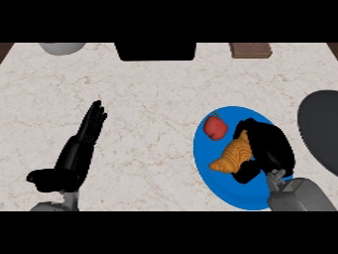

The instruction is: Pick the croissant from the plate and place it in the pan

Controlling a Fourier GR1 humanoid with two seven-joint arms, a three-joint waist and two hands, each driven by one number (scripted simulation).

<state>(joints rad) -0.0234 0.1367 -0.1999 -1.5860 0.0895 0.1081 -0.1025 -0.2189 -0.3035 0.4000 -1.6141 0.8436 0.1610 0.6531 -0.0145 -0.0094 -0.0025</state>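
An orange croissant [234, 155] lies on the blue plate [209, 168] at the lower right of the counter. My right hand [270, 149] is over the plate with its fingers and thumb curled round the croissant's right side, hiding part of it. The dark pan [331, 134] sits at the right edge, just right of the plate. My left hand [80, 149] rests open at the lower left, fingers straight and pointing up, far from the plate.
A red pepper-like item [215, 127] lies on the plate's upper left. At the counter's far edge are a grey bowl [62, 47], a black block [157, 51] and a brown block [251, 49].
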